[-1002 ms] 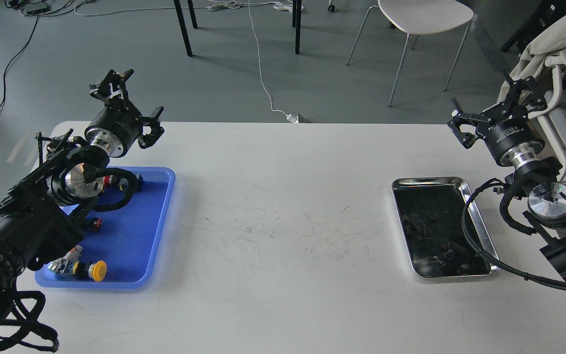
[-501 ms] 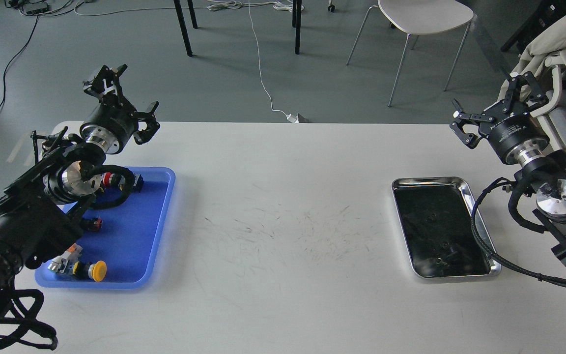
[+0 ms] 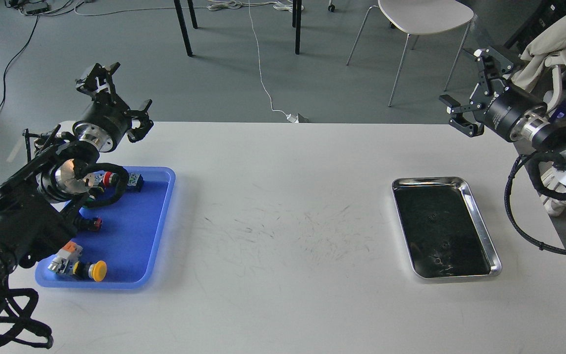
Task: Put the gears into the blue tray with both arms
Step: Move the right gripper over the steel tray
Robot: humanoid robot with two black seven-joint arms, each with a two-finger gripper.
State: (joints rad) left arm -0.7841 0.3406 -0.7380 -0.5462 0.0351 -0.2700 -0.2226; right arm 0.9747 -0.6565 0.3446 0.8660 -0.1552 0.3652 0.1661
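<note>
The blue tray (image 3: pixel 138 231) lies at the table's left with only push-button switches in it. Only faint marks (image 3: pixel 431 216) show on the dark bottom of the silver tray (image 3: pixel 481 217) at the right; I cannot tell whether it holds any tiny black gears, or how many. My left gripper (image 3: pixel 119 96) hangs open and empty above the table's back edge, just behind the blue tray's far end. Up behind the silver tray's far right corner, my right gripper (image 3: pixel 470 92) is open too, with nothing between its fingers.
A yellow button switch (image 3: pixel 98 270) and red-capped switches (image 3: pixel 108 178) sit in the blue tray, partly behind my left arm. The white table (image 3: pixel 283 221) shows scuff marks in the middle. A white chair (image 3: pixel 423 19) and dark table legs stand beyond the far edge.
My right arm has risen and swung back to the right, uncovering the silver tray's right rim. My left gripper has drifted slightly left and up. Both stayed open.
</note>
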